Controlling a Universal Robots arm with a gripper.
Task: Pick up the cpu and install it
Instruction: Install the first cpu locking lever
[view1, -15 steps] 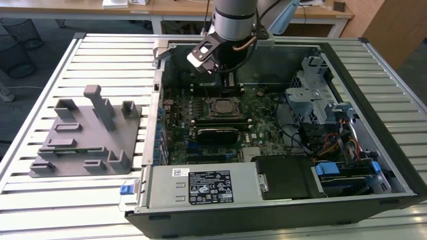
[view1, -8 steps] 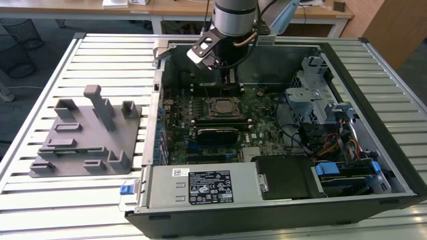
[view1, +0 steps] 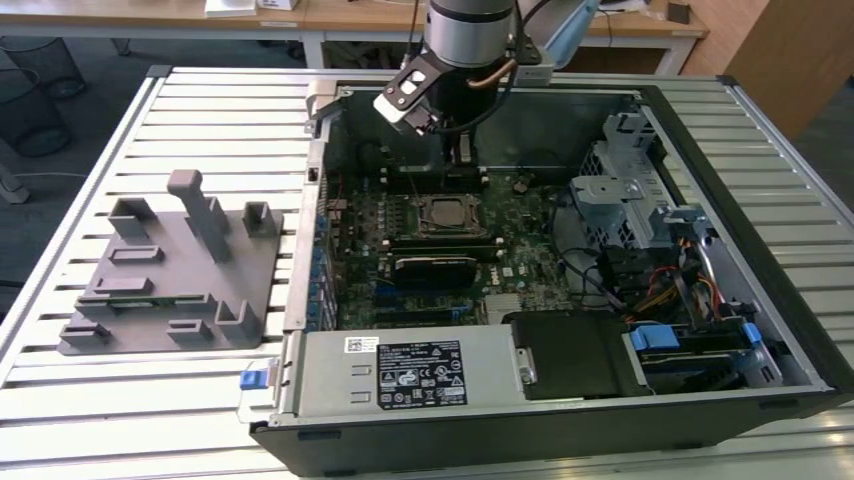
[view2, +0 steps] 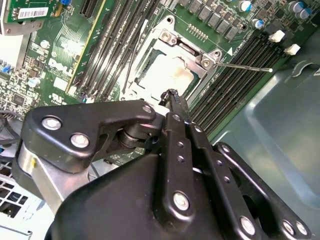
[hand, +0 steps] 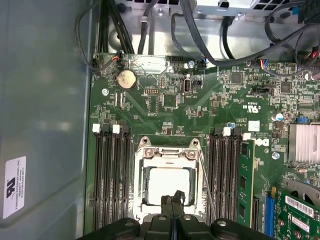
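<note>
The cpu (hand: 167, 181), a flat silvery square, lies seated inside the metal socket frame (hand: 141, 172) on the green motherboard. It also shows in the second wrist view as a pale square cpu (view2: 167, 74), and in the exterior view as a small cpu (view1: 445, 214) mid-board. My gripper (hand: 172, 201) hovers just above the cpu's near edge, its two black fingers pressed together with nothing between them. In the second wrist view the gripper (view2: 173, 95) tips meet over the socket's edge. In the exterior view the gripper (view1: 458, 160) hangs inside the case behind the socket.
The socket's thin metal lever (hand: 205, 185) stands free beside the frame. Memory slots (hand: 111, 180) flank the socket on both sides. The open computer case (view1: 747, 395) holds drive bays and cables on the exterior view's right. A grey plastic fixture (view1: 174, 270) stands at that view's left.
</note>
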